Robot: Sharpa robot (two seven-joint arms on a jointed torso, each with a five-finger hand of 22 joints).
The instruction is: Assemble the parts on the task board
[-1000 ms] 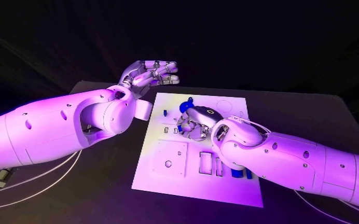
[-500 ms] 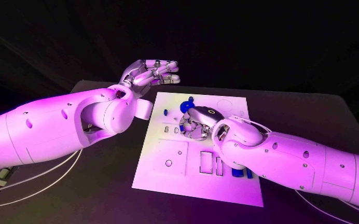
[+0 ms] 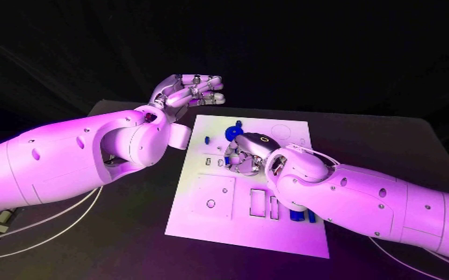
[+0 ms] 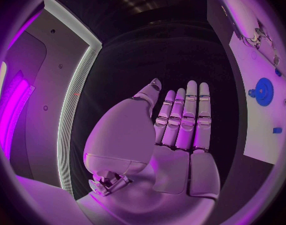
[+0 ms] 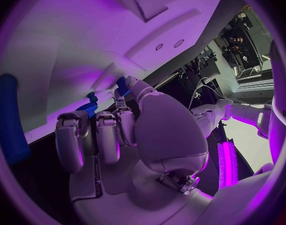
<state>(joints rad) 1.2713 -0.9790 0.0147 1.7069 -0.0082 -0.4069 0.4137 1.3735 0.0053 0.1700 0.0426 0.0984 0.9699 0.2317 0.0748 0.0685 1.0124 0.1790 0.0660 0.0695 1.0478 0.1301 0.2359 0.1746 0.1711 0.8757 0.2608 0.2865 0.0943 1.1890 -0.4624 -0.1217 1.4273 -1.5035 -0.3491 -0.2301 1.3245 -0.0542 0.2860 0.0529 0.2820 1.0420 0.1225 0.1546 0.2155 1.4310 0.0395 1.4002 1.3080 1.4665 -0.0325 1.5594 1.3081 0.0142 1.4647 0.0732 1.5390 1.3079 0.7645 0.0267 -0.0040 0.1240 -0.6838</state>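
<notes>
Two white arms reach over the dark surface point(image 3: 374, 137), the left one from the left edge and the right one from the right, and neither has moved noticeably from where it was a second ago. Between them lies the white task board point(image 3: 224, 221), with its cut-out slots and holes in the same place as before. The left hand point(image 3: 190, 91) hangs raised beyond the board's far left corner, above the surface, empty, its fingers point(image 4: 188, 112) straight and side by side with the thumb standing apart, just as it was earlier. The right hand point(image 3: 245, 152) is down on the middle of the board with its fingers curled onto it; the wrist view shows the fingertips pressed against a small blue part point(image 5: 123, 85) at the board's face, though whether they truly grip it I cannot tell. A blue gear-shaped part point(image 3: 231, 131) sits on the board just beyond that hand, unmoved, and another blue part point(image 3: 298, 216) peeps out from under the right forearm near the board's right edge.
</notes>
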